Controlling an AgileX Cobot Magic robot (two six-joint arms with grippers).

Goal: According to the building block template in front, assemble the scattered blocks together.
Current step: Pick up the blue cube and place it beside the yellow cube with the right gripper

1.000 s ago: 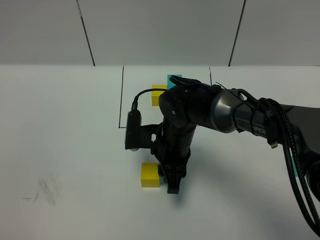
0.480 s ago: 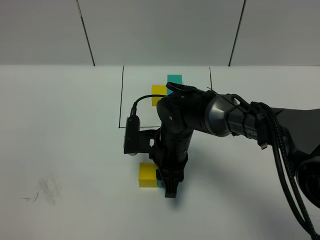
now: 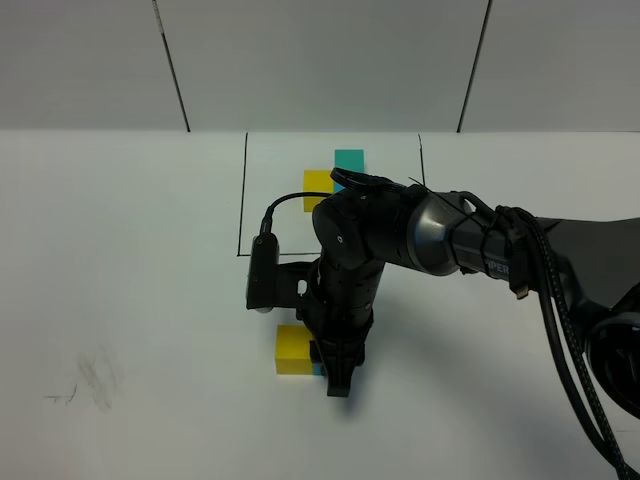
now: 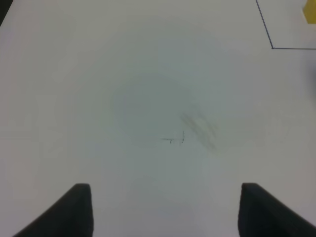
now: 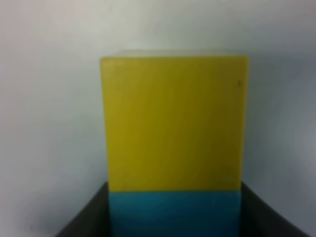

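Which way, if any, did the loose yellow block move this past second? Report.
Yes. The yellow block slid slightly left, toward the pencil smudge.

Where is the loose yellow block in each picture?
Exterior high: loose yellow block low in the middle, beside the right gripper.
Left wrist: not in it; the yellow at the edge belongs to the template.
Right wrist: fills the middle.
Shared landmark: the blue block touching it, a sliver in the exterior view.

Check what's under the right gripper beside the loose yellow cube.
The right gripper is shut on a blue cube, flush against the yellow cube. The arm covers the table behind them, so anything there is hidden.
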